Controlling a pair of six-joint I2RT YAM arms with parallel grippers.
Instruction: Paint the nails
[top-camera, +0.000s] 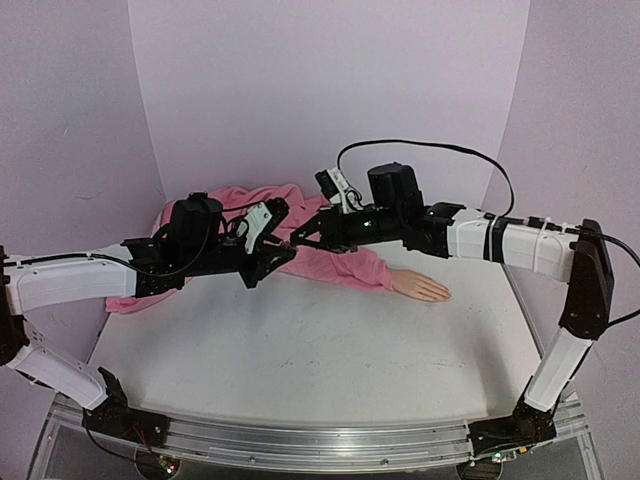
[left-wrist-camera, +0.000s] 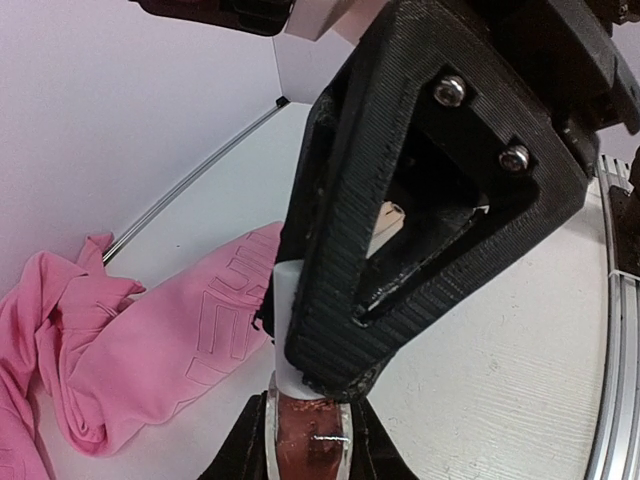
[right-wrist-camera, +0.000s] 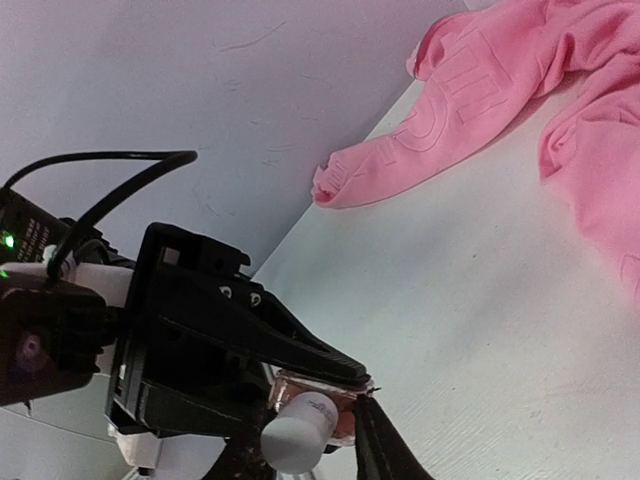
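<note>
The mannequin hand lies palm down at the table's right middle, coming out of a pink sleeve; its nails are too small to make out. Both grippers meet above the sleeve. My left gripper is shut on a small pinkish bottle. The bottle's white cap points toward my right gripper. Its jaws have narrowed around the cap and are open, with a slim gap on one side. One of its black fingers covers most of the cap in the left wrist view.
The pink garment is bunched at the back left against the white wall. A black cable loops above the right arm. A metal rail runs along the table's near edge.
</note>
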